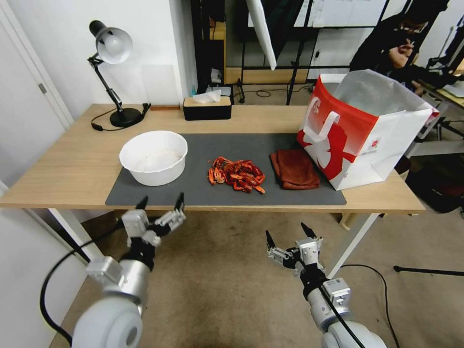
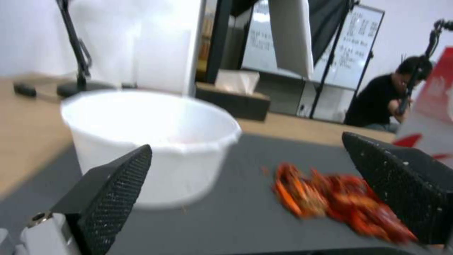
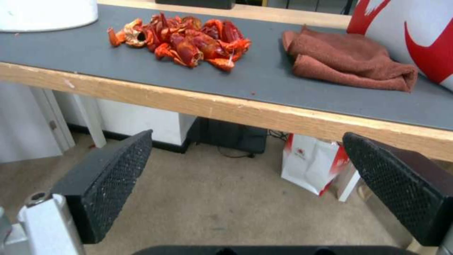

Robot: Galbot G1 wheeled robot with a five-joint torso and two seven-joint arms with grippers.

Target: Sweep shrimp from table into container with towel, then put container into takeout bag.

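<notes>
Head view shows me both grippers spread wide and holding nothing, left gripper (image 1: 161,201) at the table (image 1: 63,169) front edge, right gripper (image 1: 288,233) lower over open floor. On the mat (image 1: 203,193), container (image 1: 153,157), shrimp (image 1: 237,175), towel (image 1: 295,168) sit in a row, apart; takeout bag (image 1: 360,128) stands open beside the towel.
</notes>
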